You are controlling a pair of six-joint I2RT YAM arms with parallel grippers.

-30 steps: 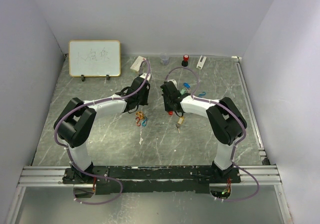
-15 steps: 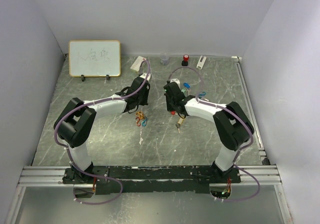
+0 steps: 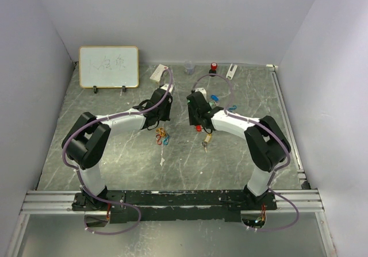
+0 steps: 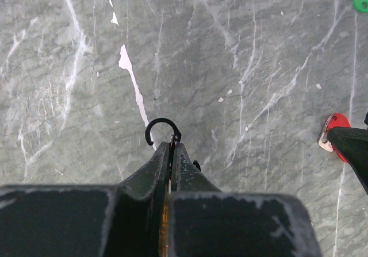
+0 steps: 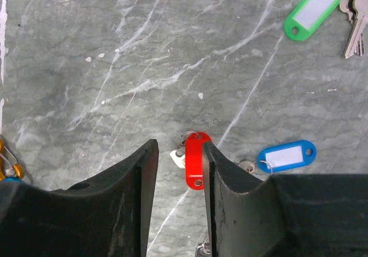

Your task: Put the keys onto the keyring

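Note:
My left gripper (image 4: pixel 171 145) is shut on a thin black keyring (image 4: pixel 161 129), whose open hook pokes out past the fingertips, above the table. In the top view this gripper (image 3: pixel 163 117) is left of centre. My right gripper (image 5: pixel 179 145) is open, down at the table; a red-tagged key (image 5: pixel 194 160) lies on the table below its jaws. A blue-tagged key (image 5: pixel 286 156) lies just right of it. Farther back lies a green-tagged key (image 5: pixel 313 10). A yellow-tagged key (image 3: pixel 206 141) lies in front of the right gripper (image 3: pixel 197 122).
Small coloured carabiner clips (image 3: pixel 162 136) lie under the left gripper. A whiteboard (image 3: pixel 108 66) stands at the back left. A small clear bottle (image 3: pixel 189 67), a red-capped item (image 3: pixel 213 68) and a white item (image 3: pixel 231 71) line the back wall. A metal rail (image 3: pixel 286 125) runs along the right.
The right gripper closed on the red tag, then opened again; the tag now lies on the table. The right arm's elbow swung right. The left arm has not moved.

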